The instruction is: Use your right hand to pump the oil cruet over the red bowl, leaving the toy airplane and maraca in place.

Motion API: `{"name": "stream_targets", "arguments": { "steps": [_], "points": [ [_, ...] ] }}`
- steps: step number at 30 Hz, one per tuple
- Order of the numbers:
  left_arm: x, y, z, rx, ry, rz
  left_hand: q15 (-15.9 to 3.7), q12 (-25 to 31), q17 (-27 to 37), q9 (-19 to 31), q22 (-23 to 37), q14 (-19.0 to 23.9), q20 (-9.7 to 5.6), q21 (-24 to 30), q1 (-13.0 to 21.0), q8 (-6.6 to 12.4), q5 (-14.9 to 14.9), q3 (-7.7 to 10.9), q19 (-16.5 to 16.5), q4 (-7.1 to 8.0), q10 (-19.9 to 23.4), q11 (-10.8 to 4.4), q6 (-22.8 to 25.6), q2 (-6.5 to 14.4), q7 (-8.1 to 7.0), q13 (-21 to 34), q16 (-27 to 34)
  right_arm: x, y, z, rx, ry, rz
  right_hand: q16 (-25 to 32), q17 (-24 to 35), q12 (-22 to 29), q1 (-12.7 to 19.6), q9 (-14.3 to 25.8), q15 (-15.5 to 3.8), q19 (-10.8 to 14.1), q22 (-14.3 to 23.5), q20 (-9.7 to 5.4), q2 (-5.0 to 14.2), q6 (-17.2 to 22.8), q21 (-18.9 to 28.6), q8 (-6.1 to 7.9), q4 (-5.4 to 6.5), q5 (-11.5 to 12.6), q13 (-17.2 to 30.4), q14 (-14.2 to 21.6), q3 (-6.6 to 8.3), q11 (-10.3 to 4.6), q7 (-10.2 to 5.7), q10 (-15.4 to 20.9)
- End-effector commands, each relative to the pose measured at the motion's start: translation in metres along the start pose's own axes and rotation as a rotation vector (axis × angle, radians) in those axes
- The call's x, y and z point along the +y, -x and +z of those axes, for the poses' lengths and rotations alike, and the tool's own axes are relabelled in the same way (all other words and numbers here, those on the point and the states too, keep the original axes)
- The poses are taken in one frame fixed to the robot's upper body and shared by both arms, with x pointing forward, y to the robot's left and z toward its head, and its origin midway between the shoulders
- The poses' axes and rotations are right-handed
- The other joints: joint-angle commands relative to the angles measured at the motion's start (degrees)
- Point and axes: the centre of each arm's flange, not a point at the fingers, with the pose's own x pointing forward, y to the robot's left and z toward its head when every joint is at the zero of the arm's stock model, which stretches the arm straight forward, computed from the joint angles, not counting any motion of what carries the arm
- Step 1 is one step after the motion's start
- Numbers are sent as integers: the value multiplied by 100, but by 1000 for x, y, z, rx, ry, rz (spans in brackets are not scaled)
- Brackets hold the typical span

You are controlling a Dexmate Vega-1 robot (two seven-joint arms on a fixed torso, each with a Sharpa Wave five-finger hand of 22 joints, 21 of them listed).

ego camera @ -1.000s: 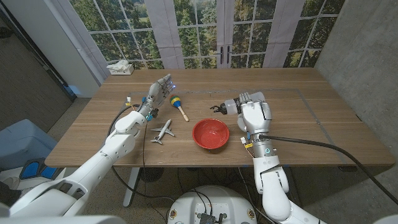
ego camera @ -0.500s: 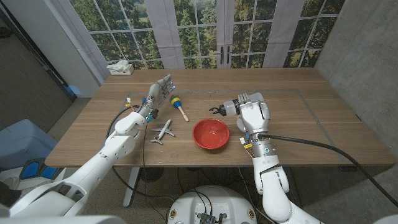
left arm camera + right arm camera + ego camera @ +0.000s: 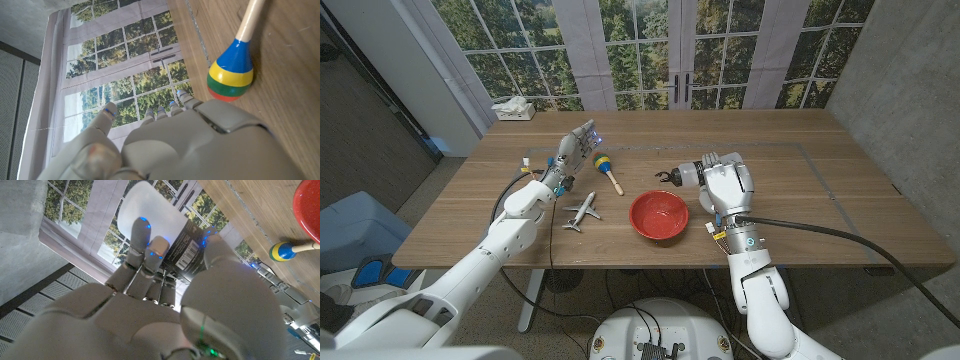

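Clear oil cruet with black pump nozzle (image 3: 682, 174) gripped by right hand (image 3: 725, 184), lifted just right of red round bowl (image 3: 658, 215) — nozzle toward its far rim. Left: white toy airplane (image 3: 582, 212), striped wooden maraca (image 3: 608, 171) on wooden bench (image 3: 820, 190); left hand (image 3: 573, 150) released, fingers spread.

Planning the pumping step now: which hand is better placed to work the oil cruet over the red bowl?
The right hand. It already holds the oil cruet, nozzle pointing toward the red bowl just beside it. The left hand holds nothing and stands across the table by the maraca and toy airplane.
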Motion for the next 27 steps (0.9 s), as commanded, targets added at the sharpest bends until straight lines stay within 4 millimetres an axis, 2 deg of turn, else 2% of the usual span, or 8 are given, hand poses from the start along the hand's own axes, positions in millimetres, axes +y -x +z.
{"name": "stream_targets", "arguments": {
  "steps": [1,6,8,12,15,19,22,27],
  "points": [
    [1,3,1,-6,4,0,-326,19,21,9,25,-479,-122,26,-54,14,55,27,15,45,-291,-18,23,392,18,14,36,-3,-3,-1,-30,-1,17,130,10,142,1317,-62,-20,22,84,-543,670,1818,-2,-76,145,26,877,24,309,-763,-704,1018],
    [1,5,1,-4,3,2,-325,17,23,9,26,-480,-126,28,-57,12,58,30,19,60,-292,-25,20,408,19,14,35,-5,-6,-3,-49,-32,29,222,-21,51,2224,-72,-18,117,0,-555,491,2410,-72,-188,146,112,828,104,449,-648,-339,1010],
    [1,6,0,-4,1,4,-327,17,24,9,26,-479,-125,27,-59,10,60,32,19,69,-291,-21,16,414,17,14,35,-5,-6,-5,-68,-51,23,149,-39,89,2491,-52,-16,116,1,-547,406,2612,-75,-238,156,508,876,69,645,-671,-233,1175],
    [0,7,0,-2,0,3,-327,17,24,9,26,-479,-127,27,-60,10,61,32,18,72,-290,-23,17,415,14,13,35,-5,-7,-9,-95,-85,44,-109,-30,217,2490,403,-13,-7,86,-523,63,2648,-20,-190,173,1922,1325,10,1241,-599,-247,1241],
    [0,8,0,-1,-4,5,-330,16,24,9,26,-481,-127,26,-60,9,61,32,16,75,-290,-31,17,414,8,13,33,-5,-6,-10,-111,-115,37,-479,-26,489,1887,1329,-31,-30,76,-523,-460,2617,23,-142,176,4335,1801,226,2248,-440,-91,1545],
    [0,8,1,-2,-4,4,-332,12,20,9,25,-487,-128,23,-53,6,62,34,10,69,-300,-29,10,407,-23,13,28,-6,-6,-12,-116,-147,27,-367,50,637,1613,1778,-32,117,29,-532,-852,2913,29,-183,118,5615,1754,511,2731,-256,99,1890],
    [0,8,1,-2,-3,5,-331,11,16,9,25,-487,-128,22,-46,4,63,36,10,64,-300,-21,7,403,-27,13,25,-7,-6,-10,-110,-146,22,-155,79,645,1589,1751,-36,195,-16,-523,-972,3172,38,-335,70,6055,1527,571,2939,-144,259,2129],
    [0,9,1,-5,-2,3,-330,9,12,9,24,-496,-126,19,-37,2,65,40,4,58,-303,-22,1,400,-36,13,18,-9,-7,-5,-79,-110,19,223,119,690,1224,1413,-9,206,67,-516,-1121,3559,15,-555,-1,6183,1277,504,3513,-156,377,2352]
  ]
}}
